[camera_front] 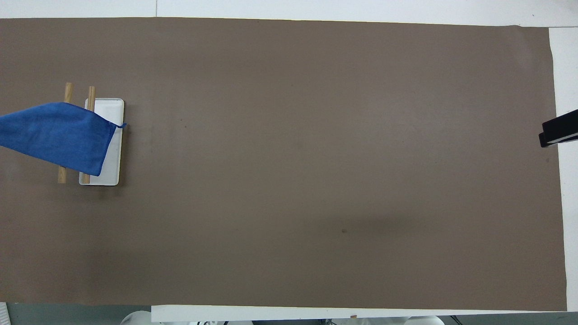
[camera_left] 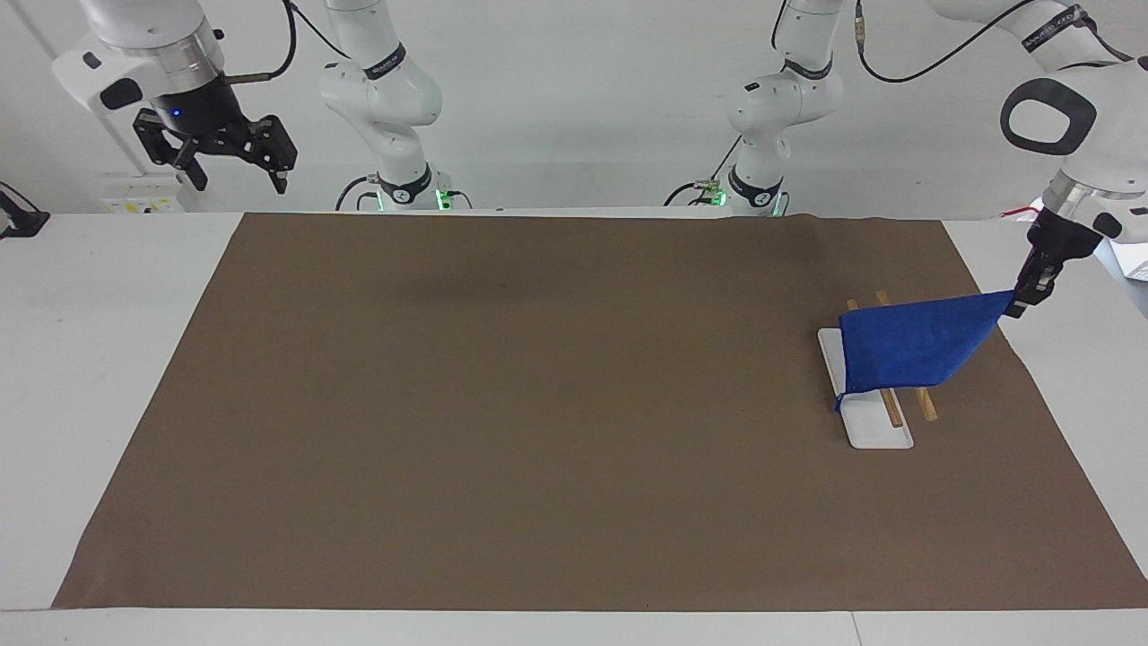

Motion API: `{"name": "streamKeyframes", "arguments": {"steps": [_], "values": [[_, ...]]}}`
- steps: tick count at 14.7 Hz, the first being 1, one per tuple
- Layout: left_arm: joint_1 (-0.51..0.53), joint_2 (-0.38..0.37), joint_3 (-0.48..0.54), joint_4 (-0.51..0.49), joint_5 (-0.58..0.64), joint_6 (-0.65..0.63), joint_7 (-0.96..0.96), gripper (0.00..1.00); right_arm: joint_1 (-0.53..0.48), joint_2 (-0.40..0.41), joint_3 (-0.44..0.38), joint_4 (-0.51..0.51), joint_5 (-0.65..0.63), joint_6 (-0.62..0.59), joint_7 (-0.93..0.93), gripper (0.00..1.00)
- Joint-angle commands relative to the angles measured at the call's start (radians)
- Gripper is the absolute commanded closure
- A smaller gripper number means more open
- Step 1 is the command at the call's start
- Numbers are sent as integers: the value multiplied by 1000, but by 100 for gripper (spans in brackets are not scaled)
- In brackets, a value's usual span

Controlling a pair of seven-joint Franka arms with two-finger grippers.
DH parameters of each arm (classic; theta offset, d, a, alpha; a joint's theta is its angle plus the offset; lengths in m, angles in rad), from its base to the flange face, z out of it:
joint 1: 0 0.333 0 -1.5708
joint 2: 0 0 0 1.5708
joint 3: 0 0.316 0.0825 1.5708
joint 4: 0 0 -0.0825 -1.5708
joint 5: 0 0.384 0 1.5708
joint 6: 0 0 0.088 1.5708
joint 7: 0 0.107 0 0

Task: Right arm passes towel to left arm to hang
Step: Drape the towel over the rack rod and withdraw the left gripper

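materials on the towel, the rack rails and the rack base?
Towel: soft matte blue cloth, likely microfibre; it drapes and sags from the corner pinched in the left gripper. Rack rails: two round tan rods, unpainted wood by their look. Rack base: flat white slab with rounded corners, smooth; probably plastic, though painted board can't be ruled out.

Towel (camera_left: 910,345) over wooden rack (camera_left: 883,395), corner in left gripper (camera_left: 1022,301)

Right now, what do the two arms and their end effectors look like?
Both arms are glossy white with rounded joints. The right arm has a metal wrist ring, a black cable at the wrist and a wide black two-finger end effector with a small blue light. The left arm has a dark grey oval ring on its cover, black cabling above, and a slim black end effector.
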Motion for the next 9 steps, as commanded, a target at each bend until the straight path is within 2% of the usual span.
{"name": "streamKeyframes", "arguments": {"steps": [1,2,3,7,9], "values": [[7,18,-10,-24,9,50,12,78,121,-7,-170,-54,16,45,-33,0],[6,29,-10,-24,9,76,4,26,158,-27,-215,-92,18,74,-47,0],[-4,41,-10,-25,9,110,-11,0,166,-48,-226,-133,22,88,-47,0],[-40,47,-10,-7,11,98,-40,0,163,-73,-221,-177,53,97,-38,0],[-46,44,-15,68,13,-21,-17,0,160,-79,-229,-190,55,98,-41,0]]}}
